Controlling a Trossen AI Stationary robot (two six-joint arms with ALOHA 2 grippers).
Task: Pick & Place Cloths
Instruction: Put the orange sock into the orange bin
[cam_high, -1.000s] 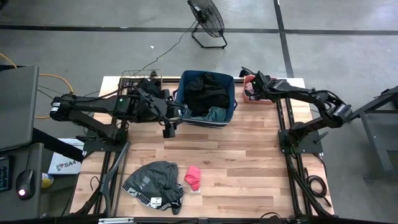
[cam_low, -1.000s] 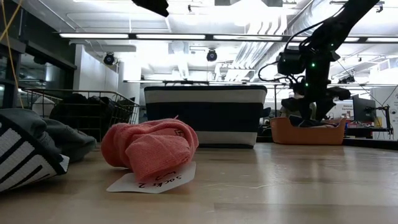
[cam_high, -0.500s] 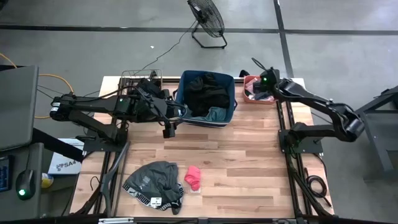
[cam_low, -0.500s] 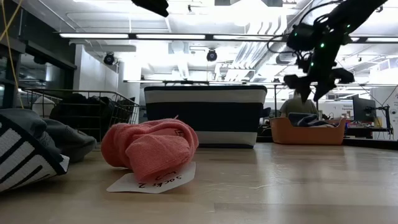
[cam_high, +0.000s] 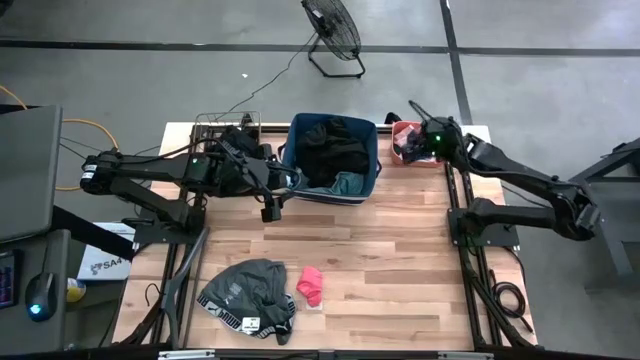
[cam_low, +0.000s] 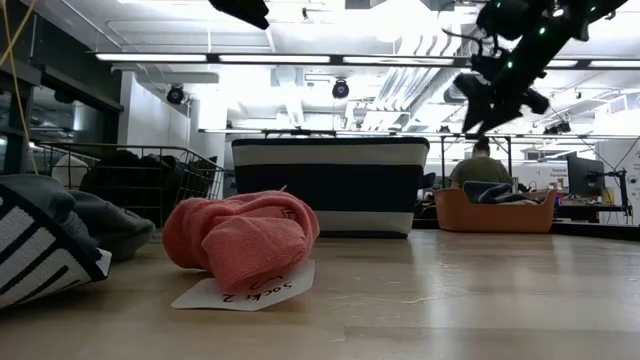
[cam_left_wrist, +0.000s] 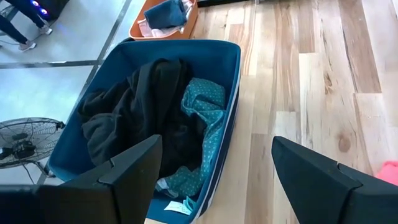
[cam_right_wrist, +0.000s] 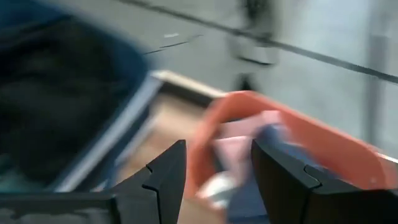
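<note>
Black and teal cloths (cam_left_wrist: 163, 112) fill the blue fabric bin (cam_high: 333, 158) at the table's far side. More dark cloths sit in a wire basket (cam_high: 228, 140) to its left. A grey-black garment (cam_high: 248, 297) and a bright pink sock (cam_high: 311, 285) lie flat near the table's near edge. The coral tub (cam_high: 405, 140) holds pale and blue pieces. My left gripper (cam_left_wrist: 217, 143) hangs open and empty above the bin's near-left corner (cam_high: 272, 210). My right gripper (cam_right_wrist: 217, 162) is open and empty, high above the coral tub (cam_low: 478, 100).
A paper tag (cam_low: 240, 290) lies under the pink sock. Bare wooden table (cam_high: 390, 260) stretches across the middle and right. A floor fan (cam_high: 333, 30) stands beyond the far edge. A person (cam_low: 480, 165) sits in the room behind the tub.
My right gripper has risen out of the coral tub to well above it, tipping as it went, with nothing between its fingers. The cloths in the tub stayed where they were.
</note>
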